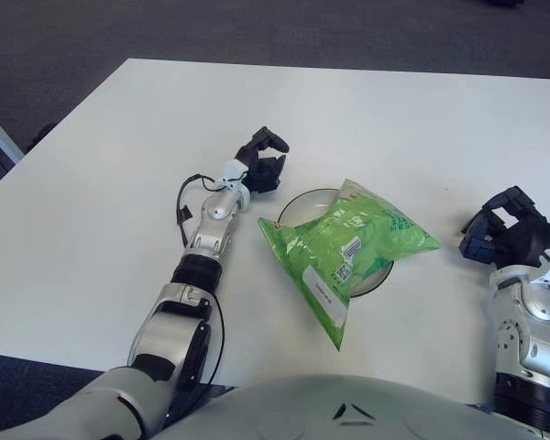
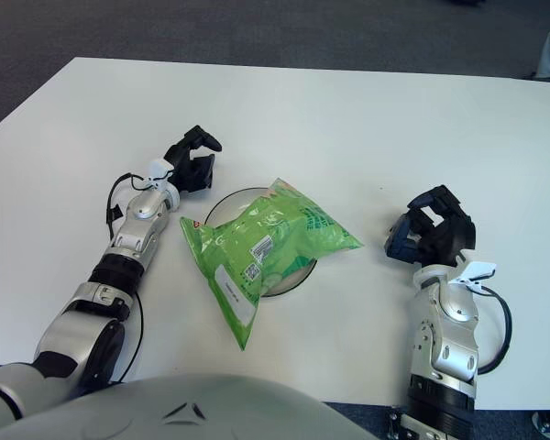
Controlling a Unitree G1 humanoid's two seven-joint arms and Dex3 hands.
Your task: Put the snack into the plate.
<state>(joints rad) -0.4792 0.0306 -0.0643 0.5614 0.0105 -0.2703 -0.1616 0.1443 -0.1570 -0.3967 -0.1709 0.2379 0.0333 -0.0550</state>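
I am looking down at the white worktop (image 1: 92, 183) through the head camera. On the left side, the left robot hand (image 1: 266, 163) is hanging just above the worktop, near the upper left rim of the plate but apart from it. Its dark fingers are curling loosely and are holding nothing. A thin black cable (image 1: 185, 203) is looping out beside the forearm of this arm.

In the middle, the plate (image 1: 301, 203) is sitting on the worktop, and I am seeing only parts of its rim, because the snack (image 1: 344, 249) is covering most of it. The snack is a green bag with a white label and a small barcode. It is lying across the plate at a slant: its wide upper part is resting over the plate, and its narrow lower end is sticking out past the near rim and is pointing toward the robot body. The right corner of the bag is also reaching beyond the rim of the plate. No hand is touching the bag.

On the right side, the right robot hand (image 2: 431, 227) is showing well apart from the bag, near the right edge of the left eye view. Its fingers are bending inward, half curled, and they are gripping nothing.
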